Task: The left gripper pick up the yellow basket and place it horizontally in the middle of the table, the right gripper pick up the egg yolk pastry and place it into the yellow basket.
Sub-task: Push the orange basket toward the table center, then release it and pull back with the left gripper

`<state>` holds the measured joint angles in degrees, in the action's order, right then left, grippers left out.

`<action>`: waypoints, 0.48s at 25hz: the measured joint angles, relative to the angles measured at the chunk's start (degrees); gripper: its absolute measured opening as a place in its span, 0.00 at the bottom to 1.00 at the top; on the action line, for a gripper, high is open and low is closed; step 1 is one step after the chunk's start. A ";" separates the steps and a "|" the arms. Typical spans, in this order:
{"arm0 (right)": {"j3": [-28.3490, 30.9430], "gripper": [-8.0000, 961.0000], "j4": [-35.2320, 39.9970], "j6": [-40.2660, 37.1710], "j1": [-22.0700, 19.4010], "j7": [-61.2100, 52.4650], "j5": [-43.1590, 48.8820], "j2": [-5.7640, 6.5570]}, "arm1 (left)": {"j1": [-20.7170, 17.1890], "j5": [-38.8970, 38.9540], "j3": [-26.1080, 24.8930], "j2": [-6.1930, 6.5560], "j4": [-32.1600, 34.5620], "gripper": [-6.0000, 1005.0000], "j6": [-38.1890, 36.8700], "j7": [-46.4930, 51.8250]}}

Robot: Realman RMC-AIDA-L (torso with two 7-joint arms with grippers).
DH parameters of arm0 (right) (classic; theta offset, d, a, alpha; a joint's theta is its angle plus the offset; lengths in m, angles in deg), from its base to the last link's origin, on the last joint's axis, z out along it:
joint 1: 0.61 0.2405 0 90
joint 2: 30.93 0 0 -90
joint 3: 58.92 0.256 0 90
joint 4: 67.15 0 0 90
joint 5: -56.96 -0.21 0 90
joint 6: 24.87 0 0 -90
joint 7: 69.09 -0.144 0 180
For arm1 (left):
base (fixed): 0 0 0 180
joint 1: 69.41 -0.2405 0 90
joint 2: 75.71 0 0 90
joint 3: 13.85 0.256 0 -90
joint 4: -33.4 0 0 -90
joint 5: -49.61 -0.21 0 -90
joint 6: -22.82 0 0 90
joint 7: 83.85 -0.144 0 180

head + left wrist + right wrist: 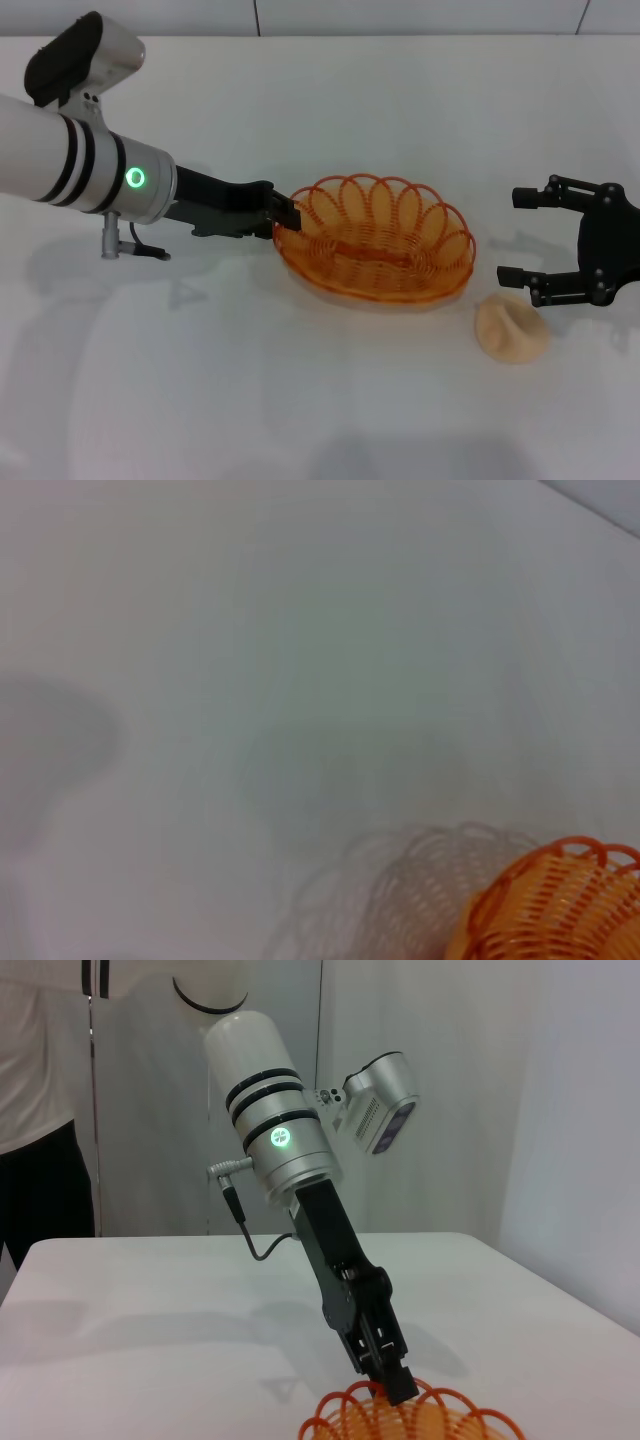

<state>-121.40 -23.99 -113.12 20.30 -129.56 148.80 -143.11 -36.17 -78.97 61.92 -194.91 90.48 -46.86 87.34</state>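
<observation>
The yellow basket (375, 240) sits lengthwise across the middle of the table (250, 400). My left gripper (285, 213) reaches in from the left and is shut on the basket's left rim. The right wrist view shows the same grip, with the left gripper (393, 1380) on the basket's rim (400, 1425). Part of the basket (560, 910) shows in the left wrist view. The egg yolk pastry (511, 328) lies on the table just right of the basket. My right gripper (513, 236) is open and empty, hovering just behind the pastry and right of the basket.
The table's far edge (320, 37) runs along the top of the head view. A person in a white shirt (40, 1060) stands beyond the table's far side in the right wrist view. Bare tabletop lies in front of the basket.
</observation>
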 joint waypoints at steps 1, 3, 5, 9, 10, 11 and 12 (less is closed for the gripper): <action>0.00 0.91 0.00 0.00 0.00 0.00 0.00 -0.02 | -0.04 0.02 -0.01 0.02 0.08 0.19 0.00 -0.19; 0.00 0.91 0.00 0.00 0.00 0.00 -0.02 -0.07 | -0.11 0.06 -0.01 0.03 0.21 0.27 -0.04 -0.42; 0.00 0.91 0.00 0.00 0.00 0.01 -0.05 -0.07 | -0.12 0.05 0.06 0.03 0.22 0.35 -0.24 -0.66; 0.00 0.91 0.00 0.00 0.00 0.00 -0.13 -0.06 | 0.06 -0.35 0.08 0.09 0.36 0.51 -0.84 -1.06; 0.00 0.91 0.00 0.00 0.00 0.01 -0.15 -0.06 | 0.07 -0.37 0.05 0.09 0.53 0.55 -0.99 -1.21; 0.00 0.91 0.00 0.00 -0.03 0.01 -0.20 -0.06 | 0.06 -0.40 0.00 0.10 0.77 0.59 -1.12 -1.36; 0.00 0.91 -0.01 0.00 -0.03 0.01 -0.25 -0.07 | 0.03 -0.46 -0.01 0.11 0.90 0.62 -1.15 -1.45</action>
<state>-121.40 -24.00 -113.12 20.27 -129.56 148.54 -143.18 -36.14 -79.43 61.91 -194.81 91.37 -48.01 85.89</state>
